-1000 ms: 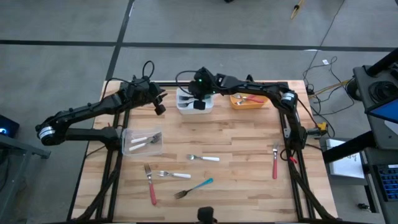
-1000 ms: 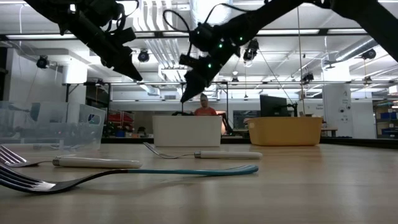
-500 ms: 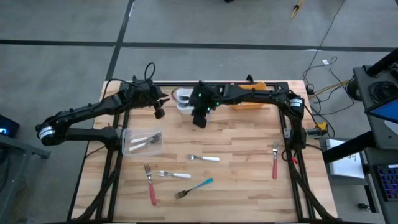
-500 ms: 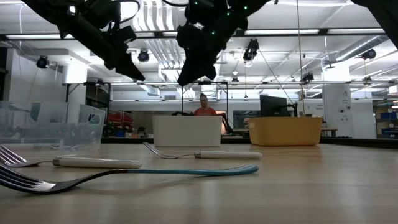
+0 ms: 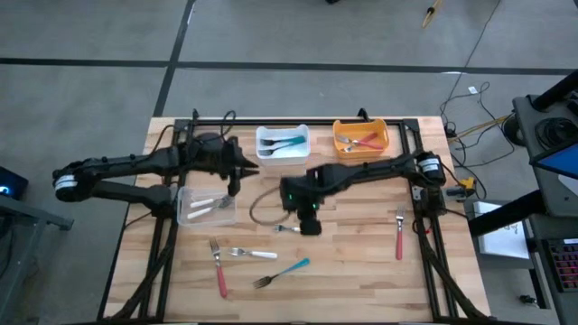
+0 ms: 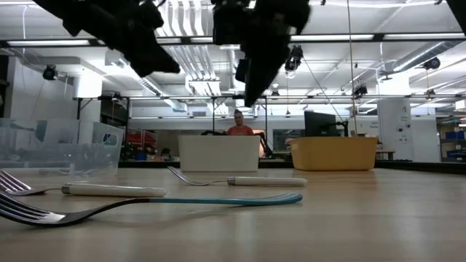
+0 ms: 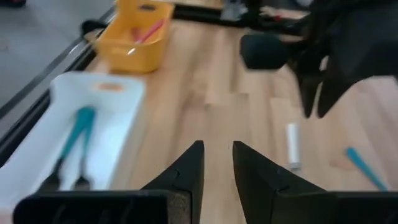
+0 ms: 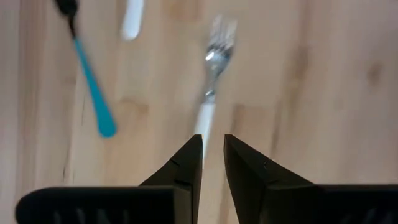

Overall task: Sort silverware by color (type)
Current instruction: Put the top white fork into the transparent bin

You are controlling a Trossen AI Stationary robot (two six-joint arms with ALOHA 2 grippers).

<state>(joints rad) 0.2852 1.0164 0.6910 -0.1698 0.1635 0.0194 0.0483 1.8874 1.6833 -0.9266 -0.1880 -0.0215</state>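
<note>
My right gripper hovers over the middle of the table, pointing down, open by a narrow gap, right above a white-handled fork that lies flat on the wood. My left gripper is empty, also open by a narrow gap, in the air between the clear bin and the white bin. More silverware lies flat on the table: a second white fork, a red fork, a teal fork and a red fork at the right.
The white bin holds teal pieces, the orange bin holds red ones, and the clear bin holds white ones. A cable loop hangs by the right arm. A person sits in the room beyond the table.
My right gripper has gone from above the white bin toward the table's near edge and down, and now stands over the white-handled fork in the middle. My left gripper has gone a little toward the near edge. No silverware has moved.
</note>
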